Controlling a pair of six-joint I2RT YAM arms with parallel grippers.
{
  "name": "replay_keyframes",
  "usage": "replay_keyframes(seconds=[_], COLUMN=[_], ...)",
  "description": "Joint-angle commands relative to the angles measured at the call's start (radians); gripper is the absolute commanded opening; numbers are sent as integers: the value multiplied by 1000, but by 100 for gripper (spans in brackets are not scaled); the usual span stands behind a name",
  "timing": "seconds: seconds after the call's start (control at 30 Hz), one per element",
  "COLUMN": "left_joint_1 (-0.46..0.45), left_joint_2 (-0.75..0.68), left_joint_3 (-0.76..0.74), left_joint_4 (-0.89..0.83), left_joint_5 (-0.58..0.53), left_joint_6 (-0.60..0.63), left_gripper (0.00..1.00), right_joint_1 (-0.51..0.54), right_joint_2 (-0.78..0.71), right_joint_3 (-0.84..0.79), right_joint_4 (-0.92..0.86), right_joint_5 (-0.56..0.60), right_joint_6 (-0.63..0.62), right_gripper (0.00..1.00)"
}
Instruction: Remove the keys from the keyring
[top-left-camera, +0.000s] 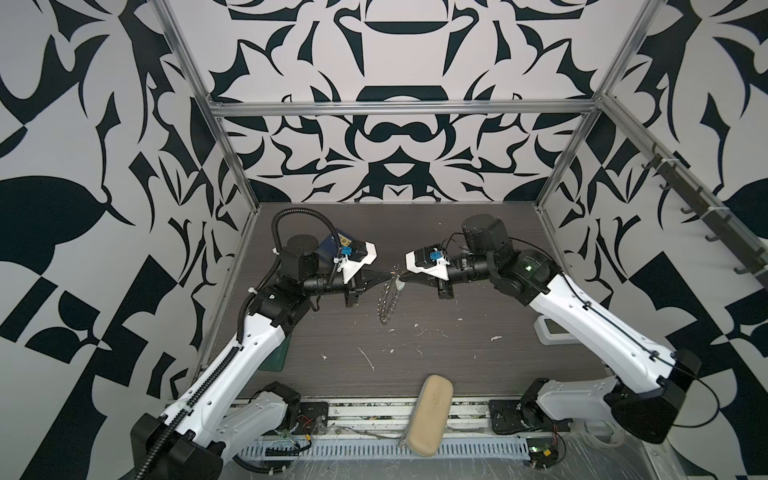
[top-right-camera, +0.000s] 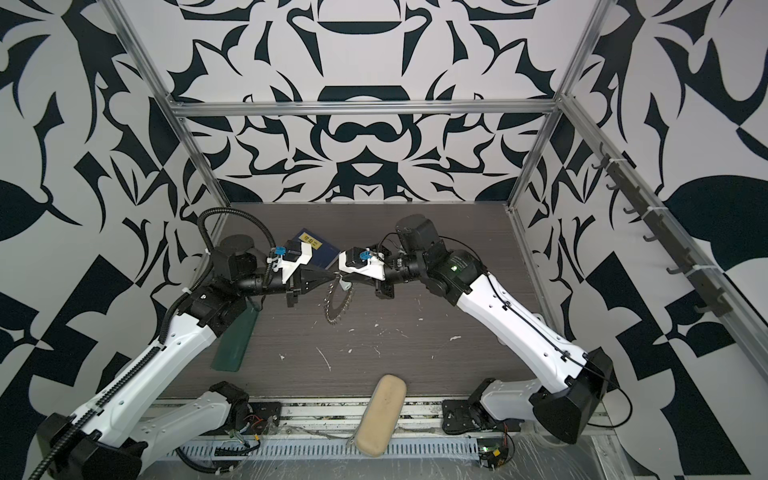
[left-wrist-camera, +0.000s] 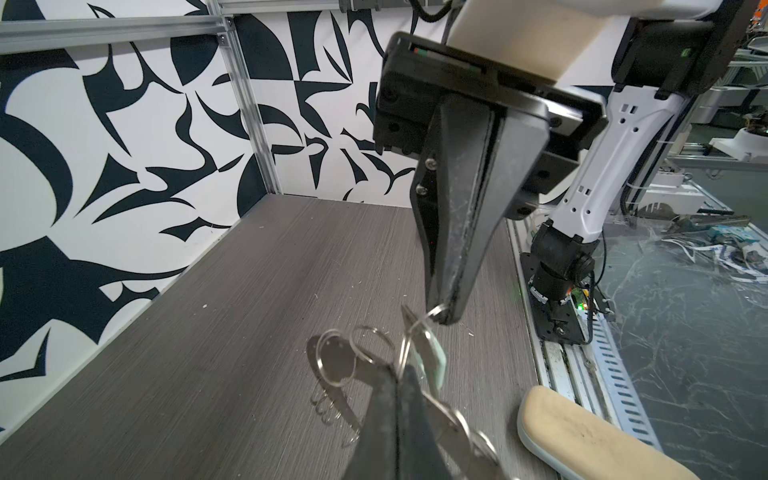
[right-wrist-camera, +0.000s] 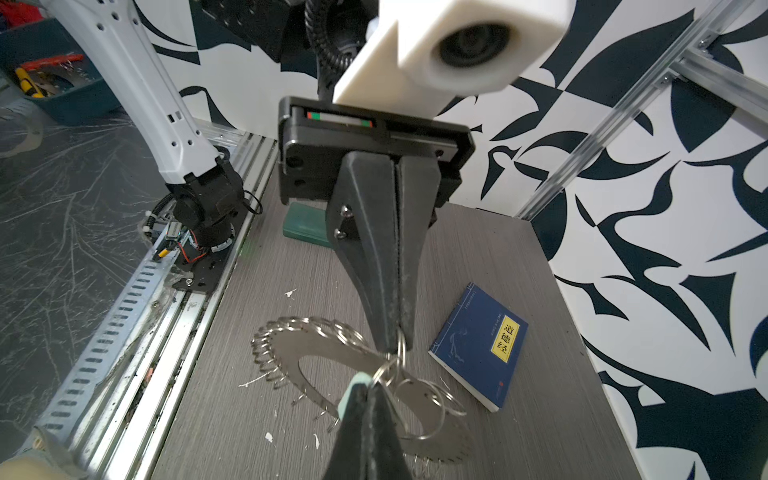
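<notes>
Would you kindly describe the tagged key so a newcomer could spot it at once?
Above the middle of the wood-grain table, the left gripper and right gripper meet tip to tip. A flat grey keyring is held there; the key at its top alone carries a mint-green tag.
</notes>
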Motion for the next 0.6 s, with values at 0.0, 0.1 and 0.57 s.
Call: replay_keyframes(seconds=[0.0,0.1,0.57], left_joint_1=[0,-20,-50], left_joint_2=[3,-5,-20], left_joint_3=[62,51,-41], left_joint_4=[-17,-7,288], left_joint_5=[4,-27,-84], left_joint_6=[30,46,-72], left_gripper=[0,0,0], right_joint_1=[5,8,31], right_joint_2=[22,39,116], right_joint_3=[74,93,208], right_joint_4=[-106,-117,-215], right_joint_5=[-72,-72,-2], right_joint_6=[-55,-49,-95], right_gripper=[0,0,0])
